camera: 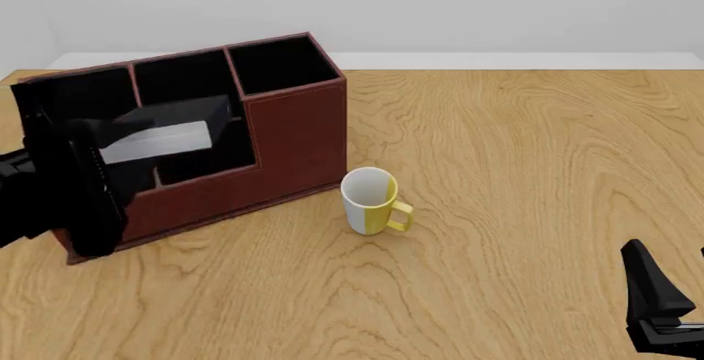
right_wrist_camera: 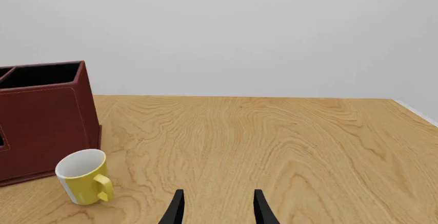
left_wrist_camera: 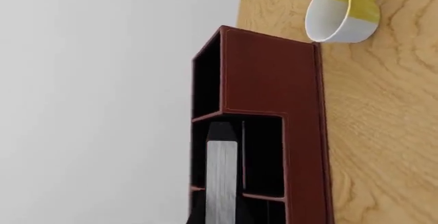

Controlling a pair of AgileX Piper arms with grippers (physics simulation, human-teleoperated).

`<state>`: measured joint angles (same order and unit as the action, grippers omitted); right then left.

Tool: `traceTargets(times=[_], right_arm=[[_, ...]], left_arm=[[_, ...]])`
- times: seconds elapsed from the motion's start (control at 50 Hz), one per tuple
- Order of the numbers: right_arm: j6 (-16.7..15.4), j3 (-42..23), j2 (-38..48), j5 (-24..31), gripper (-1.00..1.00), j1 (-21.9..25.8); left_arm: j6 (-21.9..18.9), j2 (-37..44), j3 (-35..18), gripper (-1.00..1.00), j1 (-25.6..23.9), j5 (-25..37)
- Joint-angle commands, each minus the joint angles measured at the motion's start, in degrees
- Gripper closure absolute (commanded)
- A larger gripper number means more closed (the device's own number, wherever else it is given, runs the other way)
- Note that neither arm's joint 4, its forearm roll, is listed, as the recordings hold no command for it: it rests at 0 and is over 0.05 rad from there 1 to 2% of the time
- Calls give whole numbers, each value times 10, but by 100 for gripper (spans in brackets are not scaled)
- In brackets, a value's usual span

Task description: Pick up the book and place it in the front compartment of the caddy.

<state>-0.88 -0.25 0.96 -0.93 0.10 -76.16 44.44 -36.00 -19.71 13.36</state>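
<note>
black book (camera: 165, 136) with white page edge gripped in my left gripper (camera: 132, 150) above the stitched reddish-brown leather-look caddy (camera: 297, 142), my right gripper (right_wrist_camera: 217, 208) spread wide

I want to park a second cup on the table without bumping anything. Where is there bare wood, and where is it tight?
Widest bare wood: right of the mug, from the far edge down toward the right gripper. A smaller strip lies in front of the caddy. Crowded: the caddy's front compartment, where the left gripper holds the book, and the narrow gap between mug and caddy.
</note>
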Motion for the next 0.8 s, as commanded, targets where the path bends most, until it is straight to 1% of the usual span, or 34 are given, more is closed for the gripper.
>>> traceTargets(times=[0.02,0.06,0.16,0.28,0.4,0.44,0.58,0.68,0.8], right_arm=[[0,0,0,0,-100,0],[0,0,0,0,-100,0],[0,0,0,0,-100,0],[0,0,0,0,-100,0],[0,0,0,0,-100,0],[0,0,0,0,-100,0],[0,0,0,0,-100,0],[0,0,0,0,-100,0],[0,0,0,0,-100,0]], left_arm=[[-15,33,-18,100,14,-47],[-17,37,-18,100,14,-49],[-15,65,-29,100,35,-65],[-13,82,-33,100,43,-82],[-14,95,-32,100,43,-99],[-7,103,-36,100,45,-97],[1,122,-40,100,49,-114],[-4,136,-36,100,53,-129],[0,152,-43,100,59,-138]])
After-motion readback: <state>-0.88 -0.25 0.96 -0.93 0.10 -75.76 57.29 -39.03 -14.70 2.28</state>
